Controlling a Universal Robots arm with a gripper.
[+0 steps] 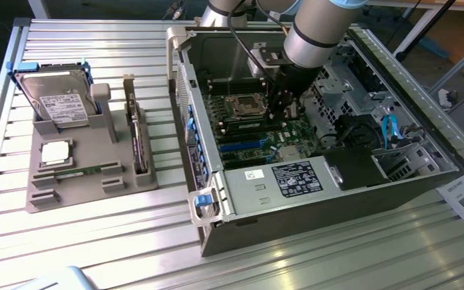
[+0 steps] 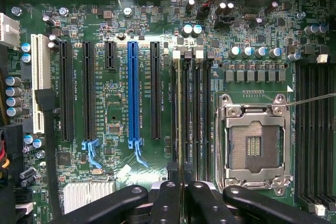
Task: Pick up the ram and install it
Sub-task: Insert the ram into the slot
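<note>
My gripper (image 2: 182,195) is down inside the open computer case (image 1: 393,181), over the motherboard (image 2: 110,103). Its fingers are shut on the ram (image 2: 182,119). The ram shows edge-on as a thin strip and runs in line with one of the dark memory slots (image 2: 197,114) beside the empty processor socket (image 2: 253,142). How deep the ram sits in the slot I cannot tell. In the exterior view, the gripper (image 1: 284,115) hangs from the arm (image 1: 321,30) just to the right of the socket (image 1: 244,104).
A grey holder (image 1: 87,193) at the exterior view's left carries a hard drive (image 1: 58,99), a square silver processor chip (image 1: 55,152), a green stick (image 1: 77,174) and an upright card (image 1: 138,142). Inside the case are expansion slots (image 2: 132,93), the power supply (image 1: 296,178) and blue cables (image 1: 389,130).
</note>
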